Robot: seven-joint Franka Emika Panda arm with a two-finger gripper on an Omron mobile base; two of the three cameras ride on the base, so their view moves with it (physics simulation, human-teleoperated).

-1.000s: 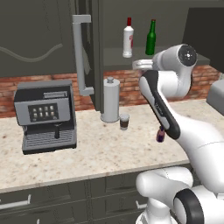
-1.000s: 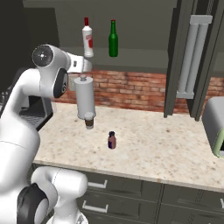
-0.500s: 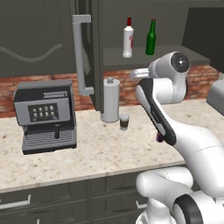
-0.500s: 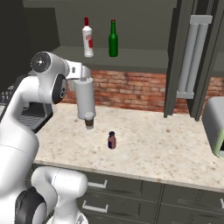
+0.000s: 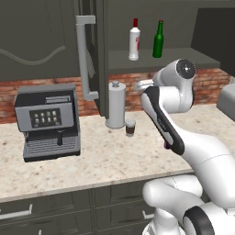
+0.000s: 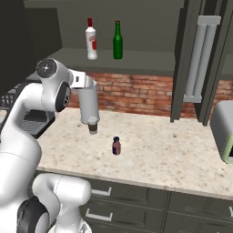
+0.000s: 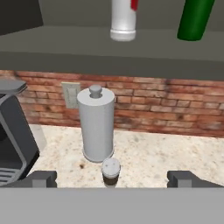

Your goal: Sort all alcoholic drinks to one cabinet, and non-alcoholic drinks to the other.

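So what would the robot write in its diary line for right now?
gripper: open, empty, facing coffee cup | white bottle and green bottle: on cabinet shelf | purple bottle: on counter

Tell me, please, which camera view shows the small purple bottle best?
The right base view: the purple bottle stands unobstructed on the counter. In the left base view only a sliver peeks past the arm.
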